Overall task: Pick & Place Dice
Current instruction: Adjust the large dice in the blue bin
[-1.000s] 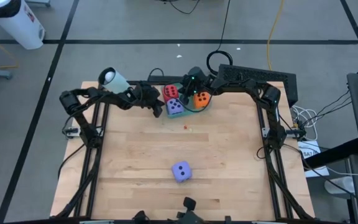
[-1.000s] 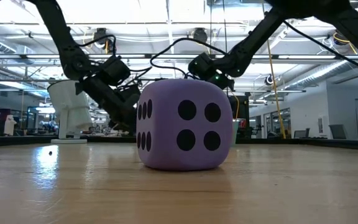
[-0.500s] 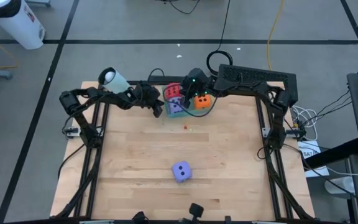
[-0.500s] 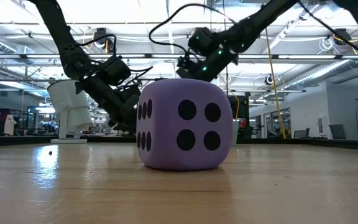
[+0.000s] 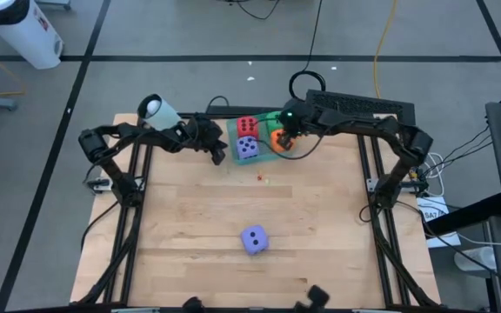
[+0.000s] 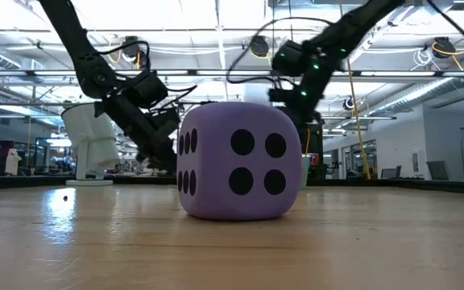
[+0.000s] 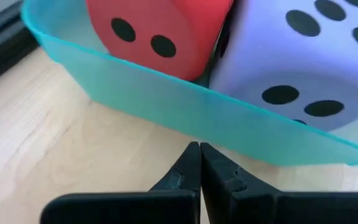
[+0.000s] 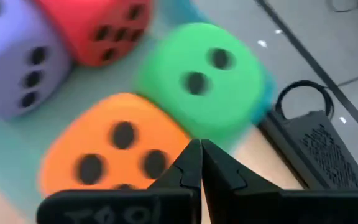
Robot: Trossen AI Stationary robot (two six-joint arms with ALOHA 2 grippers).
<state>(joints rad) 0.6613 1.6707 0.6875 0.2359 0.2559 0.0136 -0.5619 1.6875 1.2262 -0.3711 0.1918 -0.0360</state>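
High view: four dice sit in the teal tray (image 5: pixel 263 144); one purple die (image 5: pixel 253 239) lies alone on the tabletop (image 5: pixel 190 217), well apart from both arms.

Left wrist view: left gripper (image 7: pixel 199 163), fingers pressed together and empty, sits just outside the tray wall; advancing risks shoving the tray.

Right wrist view: right gripper (image 8: pixel 200 162), fingers together and empty, hangs just above the orange die (image 8: pixel 114 146); descending could dislodge it.

Green die (image 5: pixel 274 121) plainly visible; tray purple die (image 7: pixel 303 56) cut off by edge.

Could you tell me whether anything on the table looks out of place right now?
Yes: one purple-blue die sits alone mid-table, while the red die, green die, orange die and the other purple-blue die are in the teal tray at the far edge.
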